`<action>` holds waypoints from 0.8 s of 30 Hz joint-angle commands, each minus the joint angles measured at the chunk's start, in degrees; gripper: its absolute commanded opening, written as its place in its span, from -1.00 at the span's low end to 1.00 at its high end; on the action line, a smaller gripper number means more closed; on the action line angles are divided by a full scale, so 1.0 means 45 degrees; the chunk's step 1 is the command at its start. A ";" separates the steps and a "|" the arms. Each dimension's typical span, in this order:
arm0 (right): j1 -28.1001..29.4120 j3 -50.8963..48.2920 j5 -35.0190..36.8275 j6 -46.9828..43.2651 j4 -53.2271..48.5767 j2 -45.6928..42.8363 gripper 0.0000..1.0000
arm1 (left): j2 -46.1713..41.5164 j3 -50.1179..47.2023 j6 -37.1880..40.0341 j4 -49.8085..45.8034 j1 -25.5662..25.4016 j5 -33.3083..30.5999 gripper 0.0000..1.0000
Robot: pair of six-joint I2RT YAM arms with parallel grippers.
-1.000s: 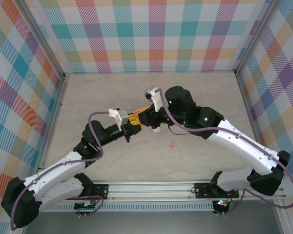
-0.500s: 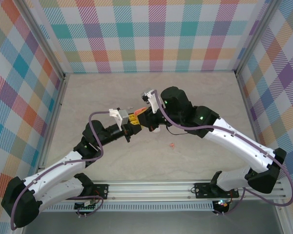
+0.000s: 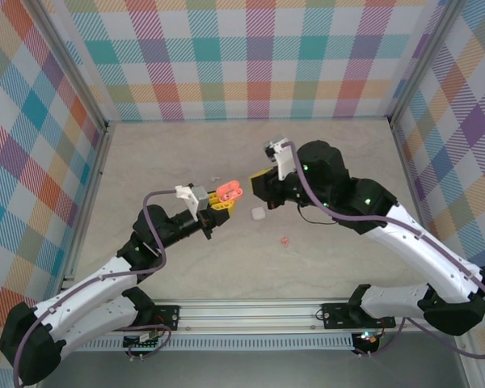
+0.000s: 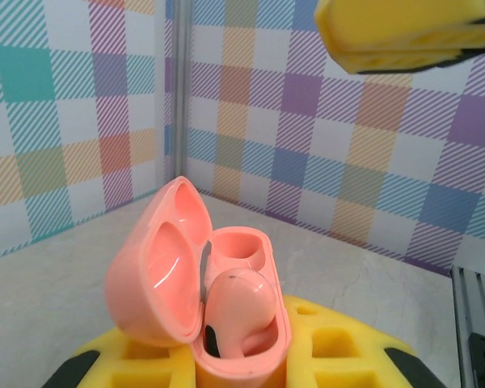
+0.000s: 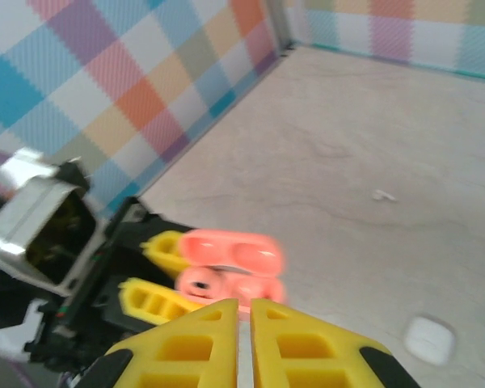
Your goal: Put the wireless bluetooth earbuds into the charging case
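Offering the open coral-pink case (image 4: 162, 275) over the middle of the desk (image 3: 145, 162).
Clamped at its base in the left pincer (image 4: 242, 360), glossy rounded shell, lid tipped back, likely to bare the wells; one smooth coral-pink earbud (image 4: 238, 307) seated, a loose earbud (image 3: 284, 240) lying nearer the front edge. Hovering beside with the right pincer (image 5: 244, 323), pressed nearly together, empty.

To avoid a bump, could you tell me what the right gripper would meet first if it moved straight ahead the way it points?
Most likely the open pink case held in the left gripper, which sits straight ahead of the right gripper; depth is hard to judge.
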 commanded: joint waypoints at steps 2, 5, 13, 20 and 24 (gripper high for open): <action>-0.1682 -0.0121 0.0491 0.1138 -0.2374 -0.0632 -0.71 | -0.0949 -0.0397 0.0363 -0.0786 -0.0149 -0.0358 -0.80; -0.3003 -0.0837 0.0016 0.1225 -0.3426 -0.0814 -0.66 | -0.1581 -0.0786 0.0374 -0.0980 -0.0152 -0.0462 -0.80; -0.5536 -0.5338 -0.2174 0.1637 -0.1466 -0.0404 -0.39 | -0.2438 -0.1056 0.0463 -0.1844 -0.0142 -0.0513 -0.79; -0.5896 -0.7717 -0.3445 0.1075 0.1325 0.1559 -0.48 | -0.2914 -0.1081 0.0573 -0.2463 -0.0146 -0.0426 -0.79; -0.5896 -0.7779 -0.3768 0.0583 0.1952 0.3066 -0.48 | -0.3097 -0.1255 0.0558 -0.2454 -0.0151 -0.0522 -0.78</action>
